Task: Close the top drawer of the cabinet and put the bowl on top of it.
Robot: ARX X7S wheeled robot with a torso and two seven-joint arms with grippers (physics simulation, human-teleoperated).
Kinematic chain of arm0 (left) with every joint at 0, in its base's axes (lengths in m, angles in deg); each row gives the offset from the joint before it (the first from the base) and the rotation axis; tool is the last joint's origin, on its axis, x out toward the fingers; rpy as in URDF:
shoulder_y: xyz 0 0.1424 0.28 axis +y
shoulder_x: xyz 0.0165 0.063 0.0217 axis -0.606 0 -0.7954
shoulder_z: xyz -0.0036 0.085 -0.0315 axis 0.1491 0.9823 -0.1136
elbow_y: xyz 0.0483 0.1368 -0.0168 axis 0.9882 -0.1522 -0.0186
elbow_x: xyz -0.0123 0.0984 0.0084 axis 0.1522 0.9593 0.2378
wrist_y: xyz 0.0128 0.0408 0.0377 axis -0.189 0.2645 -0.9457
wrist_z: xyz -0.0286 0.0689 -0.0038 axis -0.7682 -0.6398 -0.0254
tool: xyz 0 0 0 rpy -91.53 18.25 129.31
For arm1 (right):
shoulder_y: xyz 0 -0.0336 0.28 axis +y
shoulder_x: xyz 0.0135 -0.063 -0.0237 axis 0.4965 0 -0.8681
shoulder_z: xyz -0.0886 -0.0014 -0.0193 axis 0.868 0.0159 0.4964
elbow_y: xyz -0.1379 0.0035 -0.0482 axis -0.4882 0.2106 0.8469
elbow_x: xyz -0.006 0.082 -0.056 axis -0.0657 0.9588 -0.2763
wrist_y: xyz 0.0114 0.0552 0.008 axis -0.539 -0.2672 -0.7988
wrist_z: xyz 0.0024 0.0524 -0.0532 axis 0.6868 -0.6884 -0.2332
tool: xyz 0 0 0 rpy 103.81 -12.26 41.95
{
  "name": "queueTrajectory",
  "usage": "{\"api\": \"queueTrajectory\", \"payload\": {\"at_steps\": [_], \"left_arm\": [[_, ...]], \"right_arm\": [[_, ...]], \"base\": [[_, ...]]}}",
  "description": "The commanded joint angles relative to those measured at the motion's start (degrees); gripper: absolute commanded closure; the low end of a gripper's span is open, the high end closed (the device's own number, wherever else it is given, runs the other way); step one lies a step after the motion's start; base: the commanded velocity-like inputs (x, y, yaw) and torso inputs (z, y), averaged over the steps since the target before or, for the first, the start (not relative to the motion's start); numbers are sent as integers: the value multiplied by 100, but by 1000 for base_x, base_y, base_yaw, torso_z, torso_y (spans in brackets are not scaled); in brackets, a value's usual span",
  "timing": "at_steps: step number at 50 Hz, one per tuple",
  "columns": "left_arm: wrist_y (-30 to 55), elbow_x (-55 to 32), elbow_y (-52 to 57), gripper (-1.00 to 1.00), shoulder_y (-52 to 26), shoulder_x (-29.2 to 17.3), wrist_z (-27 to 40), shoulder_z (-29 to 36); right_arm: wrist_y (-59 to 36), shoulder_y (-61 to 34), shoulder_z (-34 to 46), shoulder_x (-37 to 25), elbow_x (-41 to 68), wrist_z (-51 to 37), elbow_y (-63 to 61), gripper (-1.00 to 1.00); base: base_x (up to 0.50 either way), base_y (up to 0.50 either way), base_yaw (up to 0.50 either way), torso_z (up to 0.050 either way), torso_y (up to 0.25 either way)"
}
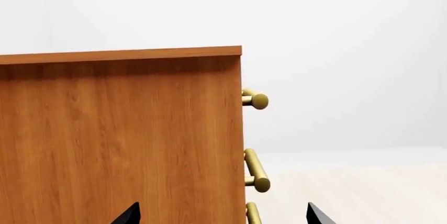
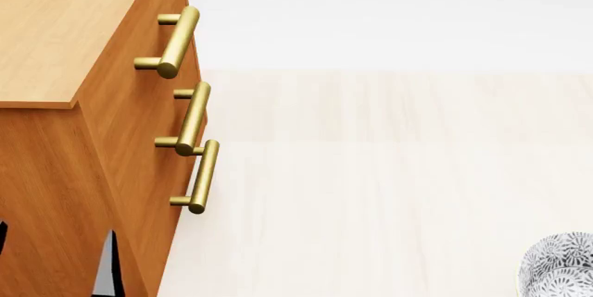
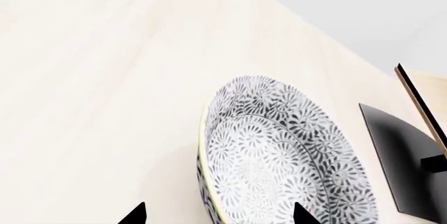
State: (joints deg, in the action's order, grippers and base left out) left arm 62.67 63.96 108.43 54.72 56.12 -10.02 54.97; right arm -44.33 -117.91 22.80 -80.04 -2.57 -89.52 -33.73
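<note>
The cabinet (image 2: pixel 55 26) fills the left of the head view, orange-brown with a lighter top. Its top drawer (image 2: pixel 166 5) carries the uppermost brass handle (image 2: pixel 171 40), and its front looks level with the two below. In the left wrist view my left gripper (image 1: pixel 223 216) is open beside the cabinet's side panel (image 1: pixel 119 140), with nothing between its fingers. The bowl (image 3: pixel 279 156), white with a dark floral pattern, stands on the pale floor, also at the head view's lower right (image 2: pixel 560 269). My right gripper (image 3: pixel 218 214) is open, its two tips on either side of the bowl's near rim.
Two lower drawers with like handles (image 2: pixel 191 120) (image 2: pixel 202 175) sit under the top one. Beside the bowl is a black base (image 3: pixel 401 156) with a pale slanted board (image 3: pixel 419 98). Pale wooden floor (image 2: pixel 389 172) stretches between cabinet and bowl.
</note>
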Motion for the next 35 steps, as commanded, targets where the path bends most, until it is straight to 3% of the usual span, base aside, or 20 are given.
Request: {"api": "queueTrajectory", "payload": {"at_steps": [1, 35], "left_arm": [[12, 3, 12, -100, -11, -13, 21, 19], [-34, -22, 5, -100, 6, -56, 66, 43]], "right_arm": [[58, 30, -5, 23, 9, 13, 62, -100], [222, 142, -4, 112, -22, 12, 201, -100]], "base": [[0, 0, 0, 0, 0], [0, 0, 0, 0, 0]]}}
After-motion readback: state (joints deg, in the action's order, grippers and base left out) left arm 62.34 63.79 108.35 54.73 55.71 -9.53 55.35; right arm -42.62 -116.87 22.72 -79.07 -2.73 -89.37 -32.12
